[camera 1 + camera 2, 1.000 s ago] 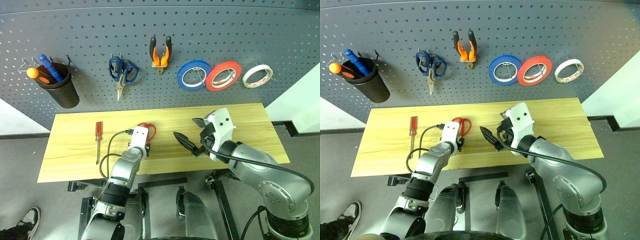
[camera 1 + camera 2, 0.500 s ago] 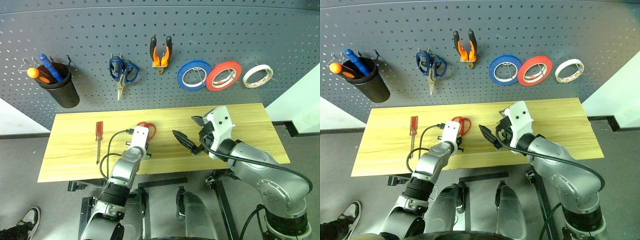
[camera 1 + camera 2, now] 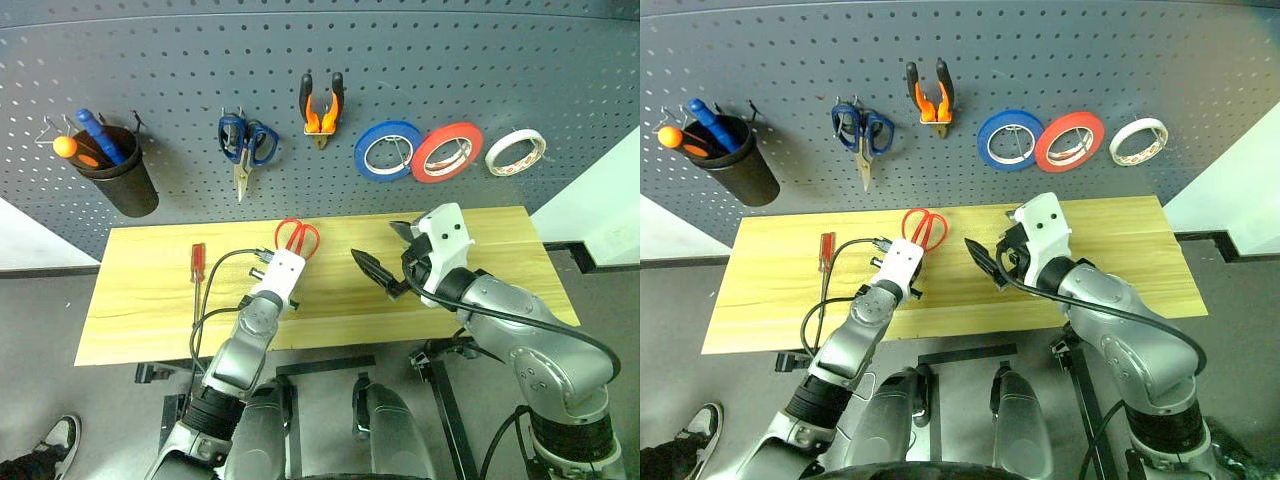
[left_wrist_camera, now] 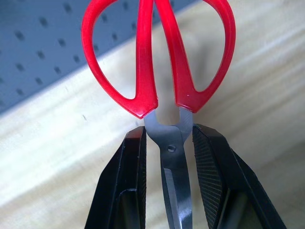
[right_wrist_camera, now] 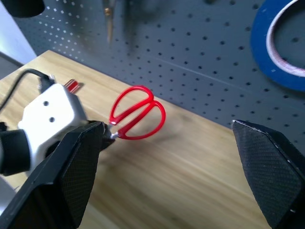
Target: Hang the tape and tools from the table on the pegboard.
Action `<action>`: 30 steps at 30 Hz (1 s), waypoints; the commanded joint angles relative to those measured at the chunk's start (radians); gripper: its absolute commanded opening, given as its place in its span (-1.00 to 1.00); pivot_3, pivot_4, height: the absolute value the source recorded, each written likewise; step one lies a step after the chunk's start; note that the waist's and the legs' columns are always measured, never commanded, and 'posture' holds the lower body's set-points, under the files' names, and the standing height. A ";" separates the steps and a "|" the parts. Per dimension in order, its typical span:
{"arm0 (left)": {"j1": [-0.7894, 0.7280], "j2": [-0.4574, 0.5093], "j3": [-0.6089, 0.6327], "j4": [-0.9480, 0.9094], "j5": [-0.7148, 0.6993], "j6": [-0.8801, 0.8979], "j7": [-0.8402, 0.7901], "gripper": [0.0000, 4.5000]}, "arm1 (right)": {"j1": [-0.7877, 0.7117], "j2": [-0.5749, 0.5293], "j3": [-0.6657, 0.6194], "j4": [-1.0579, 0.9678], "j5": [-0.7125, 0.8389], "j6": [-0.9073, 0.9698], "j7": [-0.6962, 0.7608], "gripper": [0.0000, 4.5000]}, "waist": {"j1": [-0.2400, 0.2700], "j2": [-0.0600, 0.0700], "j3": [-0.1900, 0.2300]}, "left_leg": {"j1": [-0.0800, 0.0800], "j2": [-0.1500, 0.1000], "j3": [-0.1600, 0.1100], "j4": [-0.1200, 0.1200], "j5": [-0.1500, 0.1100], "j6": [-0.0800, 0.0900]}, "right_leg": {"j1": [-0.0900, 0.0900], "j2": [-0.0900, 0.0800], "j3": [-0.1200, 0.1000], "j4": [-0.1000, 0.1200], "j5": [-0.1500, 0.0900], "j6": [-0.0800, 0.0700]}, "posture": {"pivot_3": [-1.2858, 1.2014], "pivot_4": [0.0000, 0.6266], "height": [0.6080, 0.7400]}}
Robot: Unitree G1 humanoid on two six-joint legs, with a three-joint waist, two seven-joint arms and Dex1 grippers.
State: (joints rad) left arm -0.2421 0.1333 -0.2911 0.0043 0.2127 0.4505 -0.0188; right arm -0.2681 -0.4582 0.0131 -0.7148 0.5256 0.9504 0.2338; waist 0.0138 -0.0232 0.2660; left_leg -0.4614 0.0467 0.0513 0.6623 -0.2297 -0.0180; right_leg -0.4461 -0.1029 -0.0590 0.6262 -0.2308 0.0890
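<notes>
Left wrist view is showing the left gripper (image 4: 167, 157) with its 2 black fingers (image 4: 133, 176) pressing on either side of the steel blades of the red-handled scissors (image 4: 164, 90), just below the pivot, so the jaws are standing narrowly apart and clamping the blades. The red handle loops are pointing away from the wrist, toward the pegboard (image 3: 420, 60). In the head views the scissors are appearing above the table (image 3: 150, 290), near its back edge; whether the loops are touching the wood is hard to judge.

The right gripper (image 3: 392, 258) is hovering over the middle of the table with its 2 fingers spread wide and nothing between them, just right of the scissors.

The red-handled screwdriver (image 3: 197, 275) is lying flat on the table's left part, well apart from both grippers. The orange-and-black pliers (image 3: 321, 108) are hanging on the pegboard, with the blue-handled scissors (image 3: 244, 148) to their left. The whitish roll of tape (image 3: 515, 151) is hanging at the far right, beside the red roll (image 3: 446, 151) and the blue roll (image 3: 387, 150). A black cup (image 3: 118, 172) holding tools is hanging at the far left.
</notes>
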 commanded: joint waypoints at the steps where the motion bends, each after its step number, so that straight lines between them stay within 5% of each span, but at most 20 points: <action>1: 0.015 0.022 -0.038 -0.044 0.051 -0.133 0.000 -0.53 | -0.015 -0.011 -0.017 -0.003 -0.021 -0.040 0.014 1.00 | 0.000 0.000 -0.001 | 0.000 0.000 0.000 0.000 0.000 0.000 | 0.000 0.000 0.000 0.000 0.000 0.000 | 0.03 -0.51 0.64; 8: 0.139 0.125 -0.064 -0.089 0.144 -0.576 0.086 -0.53 | -0.029 -0.029 -0.032 0.015 -0.051 -0.071 0.035 1.00 | -0.002 0.004 -0.027 | 0.000 0.000 0.001 0.000 0.000 0.000 | 0.000 0.000 0.000 0.001 0.001 0.002 | 0.03 -0.60 0.64; 14: 0.184 0.116 0.022 -0.097 0.144 -0.826 0.190 -0.53 | -0.038 -0.043 -0.039 0.022 -0.059 -0.072 0.054 1.00 | -0.001 0.005 -0.042 | 0.001 0.001 0.001 0.003 0.000 0.000 | 0.002 0.000 0.000 0.001 0.002 0.000 | 0.02 -0.59 0.64; 30: 0.131 0.106 0.203 -0.022 0.274 -0.834 0.355 -0.53 | -0.029 -0.051 -0.045 0.020 -0.080 -0.063 0.080 1.00 | -0.002 0.006 -0.056 | 0.004 0.000 0.001 0.005 0.000 0.000 | 0.004 0.001 0.000 0.005 0.003 0.003 | 0.02 -0.54 0.64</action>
State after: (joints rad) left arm -0.0942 0.2400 -0.1038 -0.0074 0.4802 -0.3762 0.3195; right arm -0.2924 -0.5005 -0.0073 -0.6648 0.4473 0.9044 0.3110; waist 0.0122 -0.0174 0.2098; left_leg -0.4578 0.0470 0.0528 0.6679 -0.2295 -0.0177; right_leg -0.4422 -0.1018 -0.0592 0.6310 -0.2275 0.0917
